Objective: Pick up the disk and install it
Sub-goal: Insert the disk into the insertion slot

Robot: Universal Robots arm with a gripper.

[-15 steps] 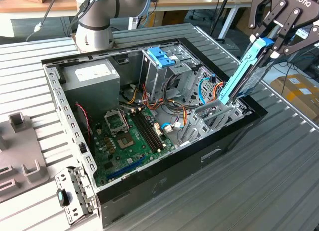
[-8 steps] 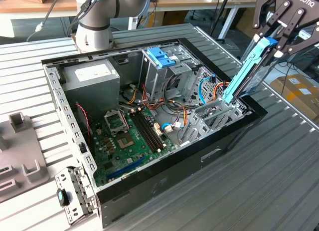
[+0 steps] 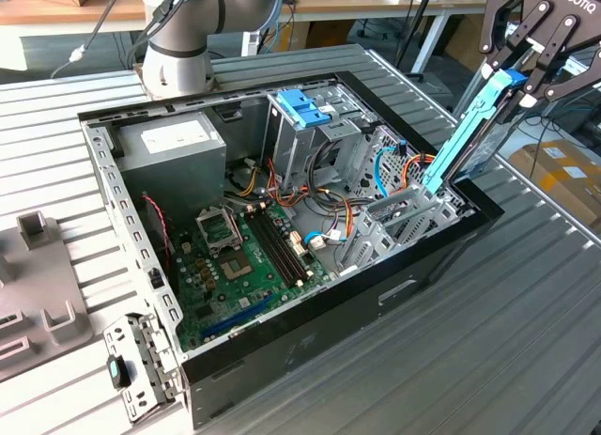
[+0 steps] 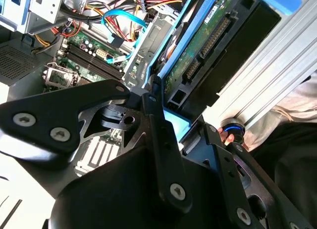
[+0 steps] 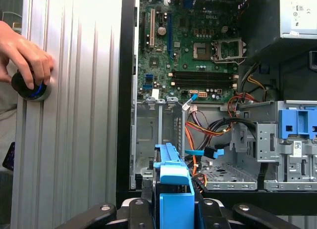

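Showing the gripper point(image 3: 515, 78) with its fingers point(image 5: 141, 209) clamped on the upper end of the disk point(image 3: 465, 144). The disk slants down from between them, its far end at a metal bay point(image 3: 394, 219) inside the open computer case point(image 3: 282, 350). Whether it touches the bay cannot be told. Off to one side of the fingers, a person's hand point(image 5: 27, 53) rests on a round knob point(image 5: 33, 90).

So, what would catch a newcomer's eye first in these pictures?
The black gripper holding the silver-grey hard drive in blue plastic rails, steeply tilted over the open black computer case at the exterior view's right. Also a person's hand on a round black knob in the first wrist view.
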